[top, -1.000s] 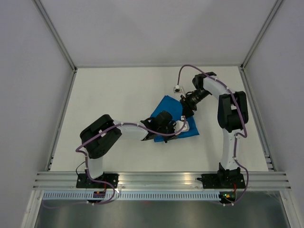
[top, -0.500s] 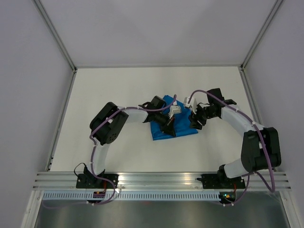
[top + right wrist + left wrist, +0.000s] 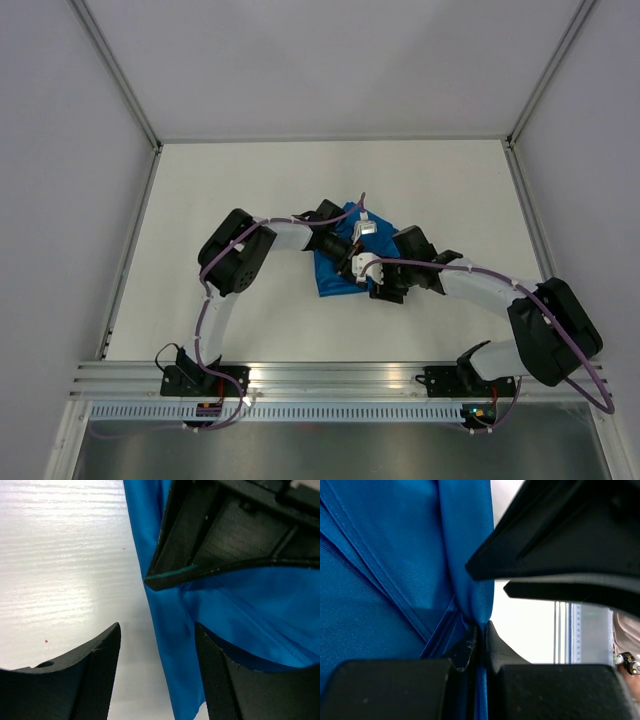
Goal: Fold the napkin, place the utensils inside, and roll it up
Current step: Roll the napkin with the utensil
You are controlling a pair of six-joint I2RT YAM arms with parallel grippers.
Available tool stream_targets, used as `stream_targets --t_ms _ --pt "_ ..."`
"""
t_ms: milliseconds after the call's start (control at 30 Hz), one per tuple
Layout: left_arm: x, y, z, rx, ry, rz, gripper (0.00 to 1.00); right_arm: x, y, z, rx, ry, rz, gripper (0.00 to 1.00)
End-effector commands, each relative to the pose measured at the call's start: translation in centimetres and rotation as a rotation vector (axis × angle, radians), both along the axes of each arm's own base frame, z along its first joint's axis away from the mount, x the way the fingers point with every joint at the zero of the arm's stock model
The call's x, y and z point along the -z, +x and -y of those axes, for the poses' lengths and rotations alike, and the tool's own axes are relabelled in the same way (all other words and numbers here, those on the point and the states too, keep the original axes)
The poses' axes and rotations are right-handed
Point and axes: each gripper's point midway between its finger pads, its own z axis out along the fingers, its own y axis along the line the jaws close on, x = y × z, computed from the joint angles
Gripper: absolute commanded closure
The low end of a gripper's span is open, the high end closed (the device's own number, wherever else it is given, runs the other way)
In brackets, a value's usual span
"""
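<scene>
The blue napkin [image 3: 328, 274] lies bunched in folds mid-table, mostly hidden under both wrists. My left gripper [image 3: 352, 262] is shut on a raised fold of the napkin [image 3: 380, 580]; in the left wrist view the fingertips [image 3: 481, 630] pinch the cloth edge. My right gripper [image 3: 373, 281] is open right beside it, at the napkin's near right edge. In the right wrist view its jaws [image 3: 157, 647] straddle a hanging strip of the napkin [image 3: 175, 630] without touching it, under the black left gripper body [image 3: 225, 530]. The knife is not in view.
The white table [image 3: 250, 190] is walled by grey panels at the back and sides. An aluminium rail [image 3: 340, 378] runs along the near edge by the arm bases. The right gripper's black body [image 3: 560, 545] fills the upper right of the left wrist view.
My right arm has swung from the napkin's far right side round to its near edge, close against my left gripper. The left gripper stayed in place and held the cloth, which is now more bunched.
</scene>
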Motion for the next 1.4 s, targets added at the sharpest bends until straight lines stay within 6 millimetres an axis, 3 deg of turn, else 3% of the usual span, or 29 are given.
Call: stream_targets --t_ms 0,133,267,600,667,700,733,800,900,1100,1267,1300,1367 --pt "2.5 -0.8 -1.0 -0.016 0.092 -0.076 0.98 -0.8 1.6 -1.4 0.005 0.016 0.108 0.33" --pt "2.5 -0.7 -0.9 -0.013 0.094 -0.081 0.98 0.2 0.9 -2.4 -0.022 -0.008 0.111 0.35" --pt "2.4 -0.6 -0.9 -0.008 0.09 -0.085 0.98 1.3 0.7 -2.6 -0.026 -0.044 0.098 0.43" --pt "1.4 -0.3 -1.1 -0.006 0.066 -0.083 0.98 3.2 0.1 -1.8 -0.032 -0.122 0.029 0.75" --pt "0.5 0.1 -1.1 -0.014 0.055 -0.058 0.9 3.3 0.0 -2.0 -0.042 -0.126 -0.004 0.79" --pt "0.3 0.4 -1.0 -0.023 0.053 -0.043 0.78 3.5 -0.5 -1.9 -0.049 -0.14 -0.031 0.83" --pt "-0.1 0.5 -1.0 -0.03 0.049 -0.031 0.74 3.7 -0.7 -1.8 -0.053 -0.145 -0.049 0.84" --pt "-1.8 1.4 -0.8 -0.066 0.035 0.022 0.63 3.7 -1.3 -2.0 -0.069 -0.138 -0.103 0.88" --pt "-3.8 2.8 -0.6 -0.118 0.008 0.087 0.57 3.5 -1.8 -2.1 -0.082 -0.12 -0.188 0.9" --pt "-6.7 6.6 -1.4 -0.301 0.004 0.182 0.55 3.1 -2.4 -2.0 -0.125 -0.101 -0.393 0.91" --pt "-7.8 10.6 -4.4 -0.552 0.045 0.273 0.54 2.8 -1.6 -1.9 -0.142 -0.083 -0.539 0.91" --pt "-9.6 11.3 -4.8 -0.592 0.014 0.32 0.54 2.8 -1.9 -1.2 -0.145 -0.092 -0.581 0.91" --pt "-9.4 12.8 -7.0 -0.742 0.073 0.356 0.53 2.9 -1.2 -1.5 -0.144 -0.081 -0.625 0.91"
